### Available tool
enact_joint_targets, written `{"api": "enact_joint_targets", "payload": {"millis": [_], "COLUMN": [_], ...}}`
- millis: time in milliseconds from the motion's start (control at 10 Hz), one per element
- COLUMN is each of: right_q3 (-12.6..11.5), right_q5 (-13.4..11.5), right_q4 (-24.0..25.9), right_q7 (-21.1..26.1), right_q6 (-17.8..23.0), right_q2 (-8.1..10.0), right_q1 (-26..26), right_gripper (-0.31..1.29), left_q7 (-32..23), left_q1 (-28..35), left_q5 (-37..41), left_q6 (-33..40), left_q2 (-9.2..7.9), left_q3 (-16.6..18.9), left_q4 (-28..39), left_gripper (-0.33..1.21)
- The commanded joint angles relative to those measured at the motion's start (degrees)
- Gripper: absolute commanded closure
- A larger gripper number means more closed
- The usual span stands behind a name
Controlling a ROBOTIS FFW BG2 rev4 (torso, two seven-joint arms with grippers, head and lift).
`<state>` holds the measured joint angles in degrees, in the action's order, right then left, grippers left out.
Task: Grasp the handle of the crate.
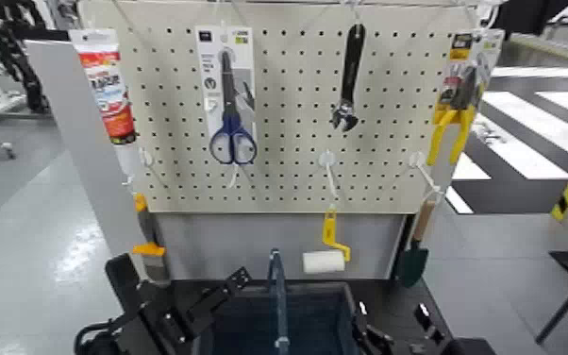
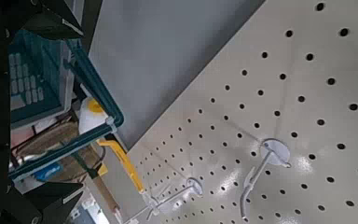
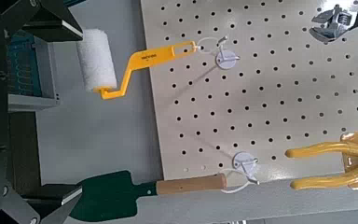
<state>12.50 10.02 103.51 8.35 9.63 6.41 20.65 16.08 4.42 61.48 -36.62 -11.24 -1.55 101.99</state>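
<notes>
The dark blue-grey crate (image 1: 316, 321) sits at the bottom centre of the head view, below the pegboard. Its thin handle (image 1: 277, 293) stands upright over its middle, seen edge-on. My left gripper (image 1: 220, 291) is just left of the crate's near corner, open and empty. In the left wrist view the handle (image 2: 101, 93) arches between the spread fingers (image 2: 61, 21) without touching them, with the crate (image 2: 33, 70) behind it. My right gripper (image 1: 422, 319) is low on the crate's right, open and empty. In the right wrist view (image 3: 75, 110) the pegboard and tools show, with only a bit of the crate.
A pegboard (image 1: 288, 142) stands behind the crate with scissors (image 1: 231, 104), a wrench (image 1: 349, 80), pliers (image 1: 458, 104), a tube (image 1: 107, 85), a yellow-handled paint roller (image 1: 325, 257) and a green trowel (image 1: 412, 255). A grey panel (image 1: 80, 142) stands at the left.
</notes>
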Motion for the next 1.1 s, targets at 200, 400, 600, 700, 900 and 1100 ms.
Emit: {"api": "enact_joint_targets", "payload": {"millis": [200, 400, 600, 700, 900, 1100], "right_q3": [0.1, 0.2, 0.2, 0.2, 0.3, 0.4], "right_q5": [0.1, 0.2, 0.4, 0.4, 0.4, 0.5], "right_q4": [0.0, -0.1, -0.1, -0.1, -0.2, -0.2], "right_q7": [0.0, 0.0, 0.0, 0.0, 0.0, 0.0], "right_q6": [0.0, 0.2, 0.4, 0.5, 0.7, 0.7], "right_q2": [0.0, -0.09, -0.09, -0.09, -0.09, 0.0], "right_q1": [0.0, 0.0, -0.1, -0.1, -0.2, -0.4], "right_gripper": [0.15, 0.15, 0.15, 0.15, 0.15, 0.15], "left_q7": [0.6, 2.0, 4.5, 5.6, 7.5, 9.1], "left_q1": [-3.4, -5.8, -8.5, -9.9, -12.2, -14.0], "left_q5": [9.1, 12.3, 15.2, 17.4, 19.2, 20.5], "left_q6": [-5.5, -7.4, -9.7, -10.4, -10.8, -11.6], "left_q2": [-0.89, -1.68, -2.03, -2.47, -2.82, -2.82], "left_q3": [-1.6, -3.1, -4.8, -6.2, -8.3, -9.2], "left_q4": [-4.6, -7.9, -12.2, -14.4, -17.8, -20.2], "left_gripper": [0.14, 0.14, 0.14, 0.14, 0.14, 0.15]}}
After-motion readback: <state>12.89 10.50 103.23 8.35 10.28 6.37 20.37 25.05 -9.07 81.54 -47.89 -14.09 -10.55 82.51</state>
